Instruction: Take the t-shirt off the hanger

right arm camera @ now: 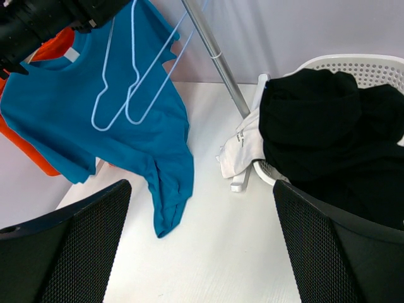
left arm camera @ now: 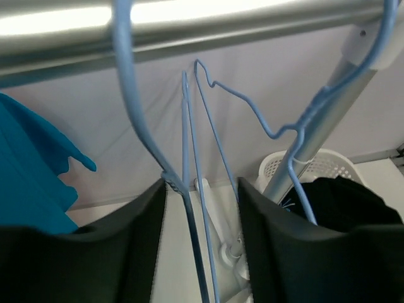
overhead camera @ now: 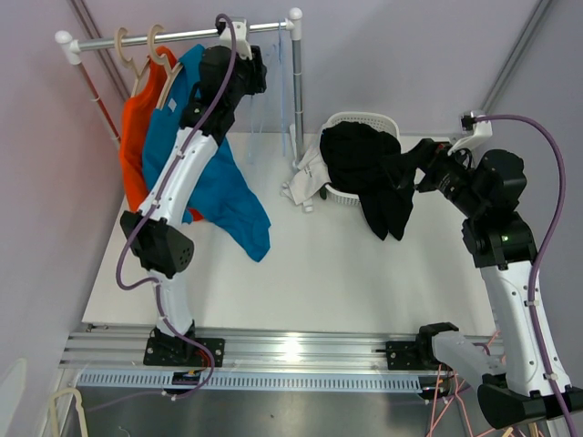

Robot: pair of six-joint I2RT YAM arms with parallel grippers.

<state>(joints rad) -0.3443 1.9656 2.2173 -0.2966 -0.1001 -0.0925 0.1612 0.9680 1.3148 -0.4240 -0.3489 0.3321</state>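
A blue t-shirt (overhead camera: 214, 177) hangs on a wooden hanger (overhead camera: 167, 71) from the rail (overhead camera: 182, 36), beside an orange t-shirt (overhead camera: 135, 146) on its own hanger. The blue t-shirt also shows in the right wrist view (right arm camera: 120, 120). My left gripper (overhead camera: 258, 77) is up at the rail and open. Its fingers straddle the wires of empty light-blue wire hangers (left arm camera: 189, 158) without closing on them (left arm camera: 202, 252). My right gripper (overhead camera: 417, 175) is open wide and empty (right arm camera: 202, 252). It hovers above the table beside a black garment (overhead camera: 369, 168).
A white basket (overhead camera: 360, 118) stands at the back right with the black garment (right arm camera: 328, 132) draped over its rim. A white cloth (overhead camera: 305, 182) lies at its left side. The rack's upright post (overhead camera: 296, 82) stands between basket and shirts.
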